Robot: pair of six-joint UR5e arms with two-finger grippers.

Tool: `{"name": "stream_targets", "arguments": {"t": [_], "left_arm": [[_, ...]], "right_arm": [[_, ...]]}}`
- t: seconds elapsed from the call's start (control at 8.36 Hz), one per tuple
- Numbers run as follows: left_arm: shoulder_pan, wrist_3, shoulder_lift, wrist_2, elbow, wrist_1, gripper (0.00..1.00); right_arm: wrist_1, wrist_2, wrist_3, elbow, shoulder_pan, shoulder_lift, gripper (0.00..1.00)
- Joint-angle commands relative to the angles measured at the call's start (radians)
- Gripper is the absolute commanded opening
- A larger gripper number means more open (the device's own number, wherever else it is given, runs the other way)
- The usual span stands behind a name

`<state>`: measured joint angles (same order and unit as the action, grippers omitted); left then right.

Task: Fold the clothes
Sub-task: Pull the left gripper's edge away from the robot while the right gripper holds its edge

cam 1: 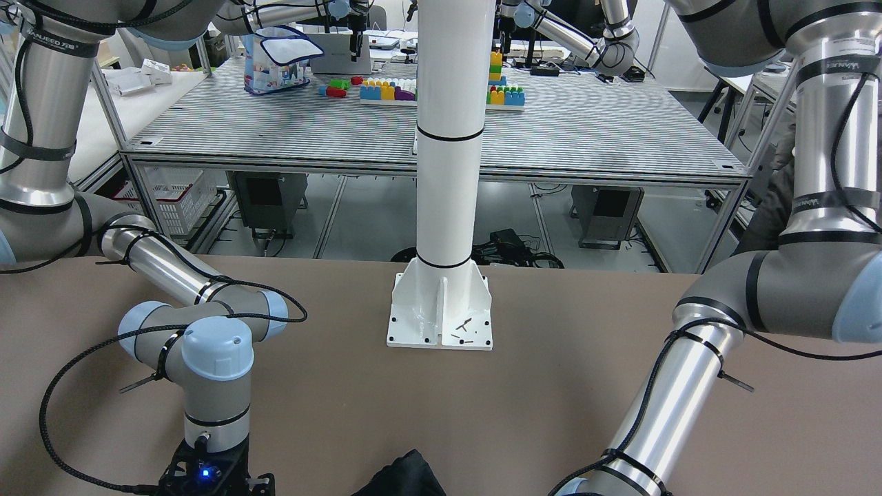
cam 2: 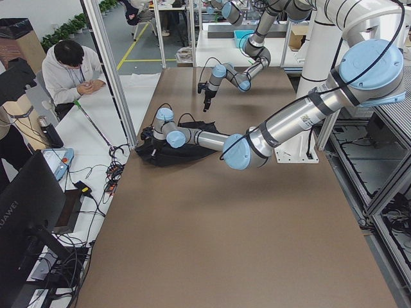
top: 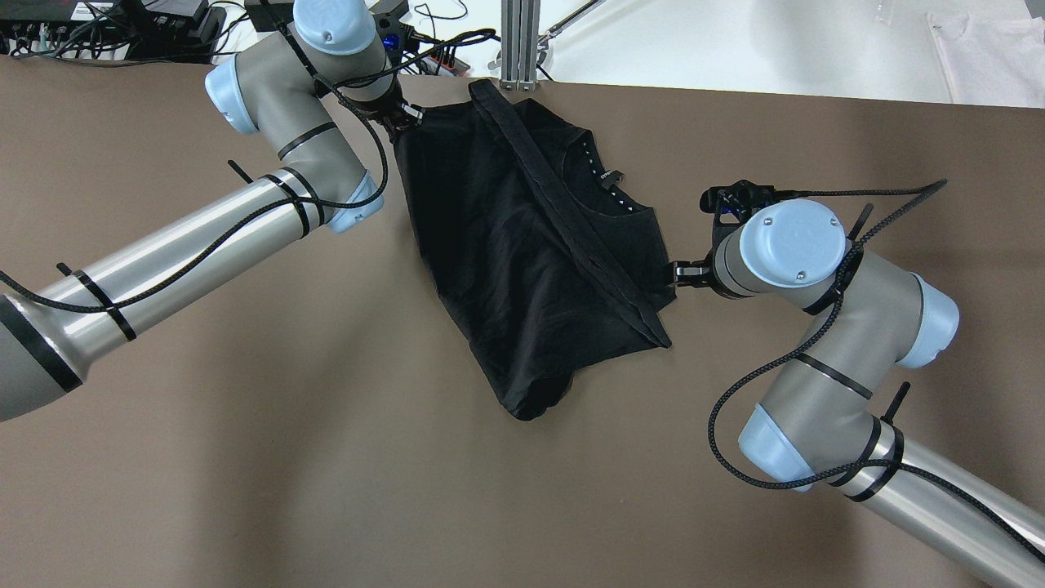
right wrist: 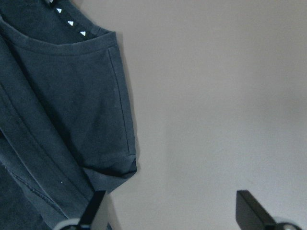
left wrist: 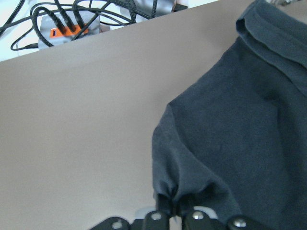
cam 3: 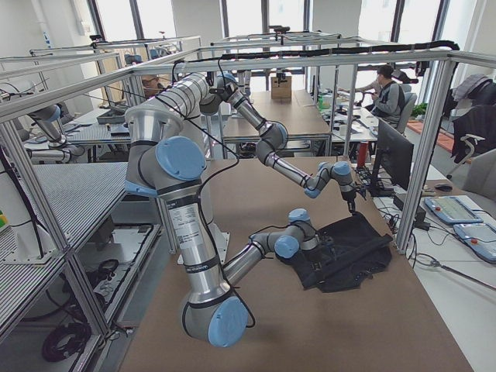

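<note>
The clothes point(top: 522, 261) are one black T-shirt lying partly folded at the table's far middle, with a hemmed band running diagonally across it. My left gripper point(top: 402, 121) is at its far left corner. In the left wrist view the gripper point(left wrist: 173, 206) is shut, pinching a bunched corner of the fabric point(left wrist: 240, 120). My right gripper point(top: 682, 278) is at the shirt's right edge. In the right wrist view it point(right wrist: 172, 211) is open and holds nothing, with one finger point(right wrist: 93, 211) by the sleeve point(right wrist: 62, 96). Only a tip of the shirt point(cam 1: 403, 475) shows in the front-facing view.
The white pole base point(cam 1: 441, 310) stands at the robot's side of the brown table point(top: 245, 457). Cables and boxes point(top: 122, 24) lie past the far edge. A white cloth point(top: 988, 41) lies on a far bench. A seated person point(cam 2: 74, 67) is beyond the table.
</note>
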<state>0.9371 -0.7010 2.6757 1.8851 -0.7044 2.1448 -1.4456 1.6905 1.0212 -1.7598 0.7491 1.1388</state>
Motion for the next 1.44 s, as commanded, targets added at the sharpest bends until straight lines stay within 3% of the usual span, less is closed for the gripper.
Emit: {"name": "stream_targets", "arguments": {"t": [0.0, 0.24, 0.48, 1.08, 1.2, 1.32], "left_arm": [[0.022, 0.067, -0.052, 0.008, -0.076, 0.038, 1.0], [0.071, 0.067, -0.092, 0.101, -0.122, 0.038, 1.0], [0.071, 0.066, -0.135, 0.098, -0.171, 0.038, 1.0], [0.069, 0.055, -0.143, 0.092, -0.182, 0.038, 1.0], [0.069, 0.054, -0.145, 0.092, -0.182, 0.038, 1.0], [0.068, 0.054, -0.146, 0.091, -0.182, 0.038, 1.0]], "right_arm": [[0.001, 0.0, 0.023, 0.011, -0.004, -0.017, 0.94], [0.052, 0.003, 0.124, 0.107, -0.004, -0.088, 0.93], [0.286, 0.003, 0.21, 0.294, -0.005, -0.111, 0.92], [0.306, -0.005, 0.384, 0.313, -0.054, -0.113, 0.86], [0.307, -0.006, 0.387, 0.313, -0.063, -0.11, 0.8], [0.307, -0.006, 0.389, 0.312, -0.063, -0.108, 0.67]]}}
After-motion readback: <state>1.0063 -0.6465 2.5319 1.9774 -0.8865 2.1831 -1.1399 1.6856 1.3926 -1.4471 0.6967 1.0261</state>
